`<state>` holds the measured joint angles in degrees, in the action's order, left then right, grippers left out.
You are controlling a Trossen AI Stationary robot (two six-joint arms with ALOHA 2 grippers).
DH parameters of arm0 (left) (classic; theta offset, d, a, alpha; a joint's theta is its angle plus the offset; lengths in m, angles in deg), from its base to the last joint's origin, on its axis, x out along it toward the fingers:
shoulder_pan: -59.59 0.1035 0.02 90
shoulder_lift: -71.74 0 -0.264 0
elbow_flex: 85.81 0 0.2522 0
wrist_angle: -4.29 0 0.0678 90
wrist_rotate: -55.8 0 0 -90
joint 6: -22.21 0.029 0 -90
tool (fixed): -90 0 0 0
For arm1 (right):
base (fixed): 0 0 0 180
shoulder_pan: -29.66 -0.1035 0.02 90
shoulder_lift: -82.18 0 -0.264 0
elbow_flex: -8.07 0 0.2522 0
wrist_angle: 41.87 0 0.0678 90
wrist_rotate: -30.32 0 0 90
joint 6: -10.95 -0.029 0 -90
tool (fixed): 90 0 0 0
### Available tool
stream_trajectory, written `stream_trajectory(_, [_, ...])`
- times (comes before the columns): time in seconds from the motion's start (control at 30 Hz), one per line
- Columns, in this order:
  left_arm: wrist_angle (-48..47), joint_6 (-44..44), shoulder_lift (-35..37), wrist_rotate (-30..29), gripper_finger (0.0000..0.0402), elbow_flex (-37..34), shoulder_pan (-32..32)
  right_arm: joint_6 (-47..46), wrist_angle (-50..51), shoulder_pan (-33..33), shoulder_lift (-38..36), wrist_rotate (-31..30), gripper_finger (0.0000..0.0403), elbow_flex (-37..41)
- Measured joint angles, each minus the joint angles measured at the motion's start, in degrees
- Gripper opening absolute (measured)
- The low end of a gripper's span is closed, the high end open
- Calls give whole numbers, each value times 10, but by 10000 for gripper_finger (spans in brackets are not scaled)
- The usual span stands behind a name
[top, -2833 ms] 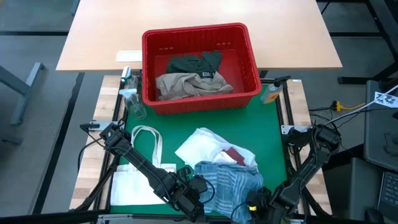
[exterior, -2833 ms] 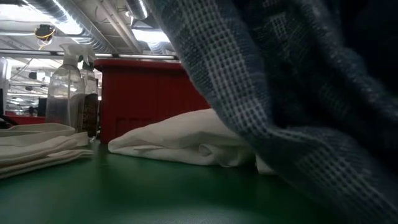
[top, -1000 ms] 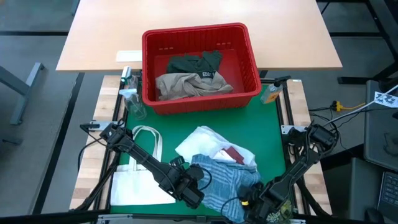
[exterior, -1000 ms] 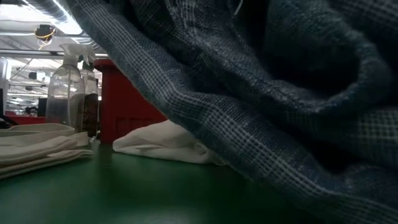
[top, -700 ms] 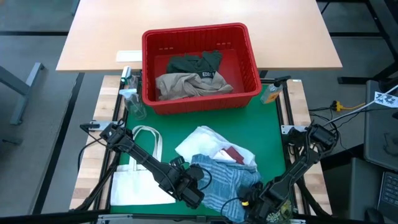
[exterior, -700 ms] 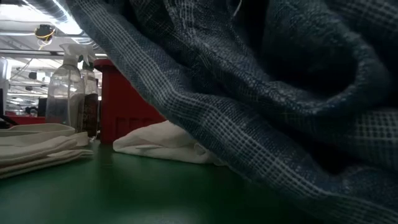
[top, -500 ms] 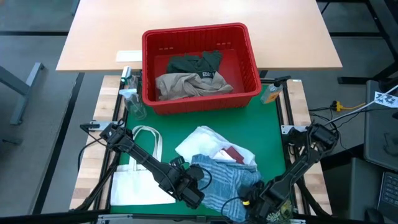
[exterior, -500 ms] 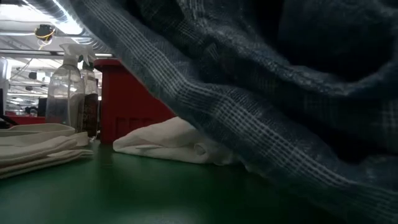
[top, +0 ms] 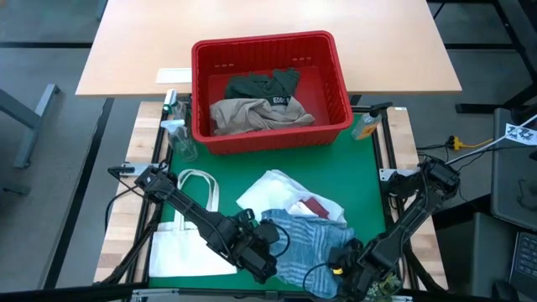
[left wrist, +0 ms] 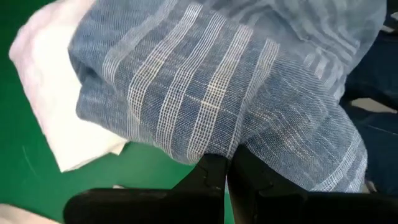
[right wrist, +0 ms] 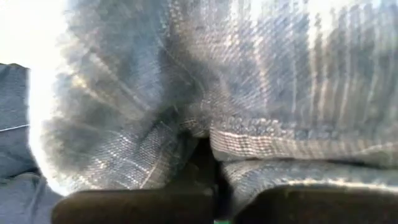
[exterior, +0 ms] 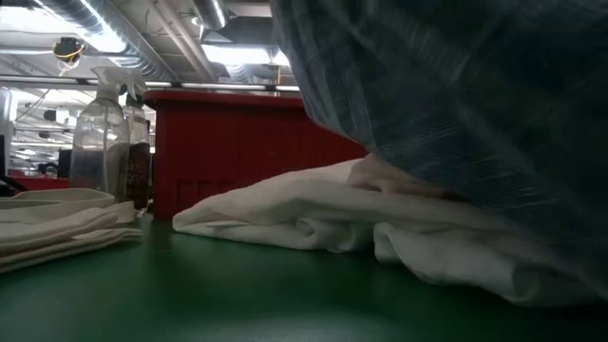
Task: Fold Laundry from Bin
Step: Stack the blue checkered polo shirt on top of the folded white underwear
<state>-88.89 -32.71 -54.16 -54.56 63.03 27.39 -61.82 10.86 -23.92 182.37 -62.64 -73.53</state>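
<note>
High view: at the green mat's [top: 369, 193] front edge, the left gripper [top: 270, 237] pinches the blue-and-white striped garment [top: 306, 243] at its left side; the right gripper [top: 346, 262] is clamped on its right side. Behind stands the red bin [top: 270, 88].

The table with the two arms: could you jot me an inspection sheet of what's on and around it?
Surface: green mat on a wooden table.
Job's things: red bin at the far edge holds a beige garment and a dark green one; a blue striped garment lies over white cloth and a maroon piece.
Clutter: white tote bag; spray bottles beside the bin.
Grippers: left pincer and right pincer both shut on the striped garment.
Cables: wires along the right arm, yellow cable off the table.
Surroundings: a tan tabletop behind the bin; no people seen.
</note>
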Motion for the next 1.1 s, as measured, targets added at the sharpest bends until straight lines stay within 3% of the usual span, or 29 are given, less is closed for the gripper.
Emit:
stream_trajectory(0.73, [36,94,43,-39,0,-1,68,13,234,0,-73,-161,3,-121])
stream_trajectory(0.97, [104,217,44,-16,0,-1,112,10,308,0,-78,-210,2,-164])
stream_trajectory(1.1, [89,272,46,-16,0,-1,131,8,327,0,-78,-215,2,-167])
